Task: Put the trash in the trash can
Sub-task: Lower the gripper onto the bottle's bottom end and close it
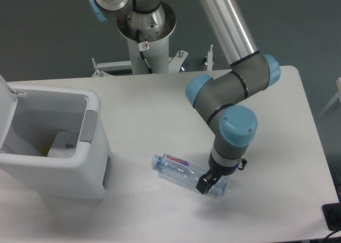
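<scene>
clear plastic, the water bottle (189,175) lies on its side on the white table (160,104), well to the right of the trash can (53,147). its blue cap points back toward the trash can and its red-lettered label faces up near that end.

the gripper (208,185) is down at the bottle's far end, the end away from the trash can. one dark finger shows against the front of the bottle; the other is hidden behind the wrist and the plastic, so i cannot tell how wide the jaws stand or whether they have hold of the bottle. the arm (234,94) slopes down from the upper middle, its grey links and light blue joint caps folded above that end.

the trash can stands at the left edge of the table with its white lid (4,102) tipped up and open, a grey panel on the side toward the bottle. inside it, near the wall closest to the bottle, sits a whitish pouch (63,143), with a bit of yellow beside it that is too small to make out.
</scene>
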### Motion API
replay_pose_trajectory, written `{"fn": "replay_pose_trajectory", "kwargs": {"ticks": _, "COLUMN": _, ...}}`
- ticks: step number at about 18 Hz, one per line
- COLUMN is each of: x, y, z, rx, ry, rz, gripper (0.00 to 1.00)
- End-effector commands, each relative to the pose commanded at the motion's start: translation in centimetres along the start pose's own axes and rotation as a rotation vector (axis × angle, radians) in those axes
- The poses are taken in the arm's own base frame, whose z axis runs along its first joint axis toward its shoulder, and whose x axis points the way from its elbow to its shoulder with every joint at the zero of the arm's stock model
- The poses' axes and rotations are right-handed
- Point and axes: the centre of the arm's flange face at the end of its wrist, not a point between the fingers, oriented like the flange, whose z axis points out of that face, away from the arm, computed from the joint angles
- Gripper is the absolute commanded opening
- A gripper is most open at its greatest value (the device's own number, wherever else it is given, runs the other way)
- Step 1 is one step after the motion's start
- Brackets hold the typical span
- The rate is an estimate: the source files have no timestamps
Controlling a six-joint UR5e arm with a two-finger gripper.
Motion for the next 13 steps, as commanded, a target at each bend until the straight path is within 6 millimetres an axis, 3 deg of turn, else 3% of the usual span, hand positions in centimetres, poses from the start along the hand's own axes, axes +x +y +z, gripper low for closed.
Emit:
{"fn": "replay_pose_trajectory", "kwargs": {"ticks": 5, "x": 0.4, "y": -0.3, "z": 1.2, "rx": 0.000, "ry": -0.030, "rz": -0.023, "gripper": 0.98}}
{"fn": "replay_pose_trajectory", "kwargs": {"ticks": 6, "x": 0.5, "y": -0.5, "z": 0.9, "rx": 0.006, "ry": -0.029, "rz": -0.024, "gripper": 0.94}}
{"fn": "replay_pose_trajectory", "kwargs": {"ticks": 9, "x": 0.6, "y": -1.1, "z": 1.2, "rx": 0.013, "ry": -0.025, "rz": -0.063, "gripper": 0.66}}
{"fn": "replay_pose_trajectory", "kwargs": {"ticks": 13, "x": 0.7, "y": -1.5, "z": 0.8, "rx": 0.028, "ry": -0.025, "rz": -0.073, "gripper": 0.57}}
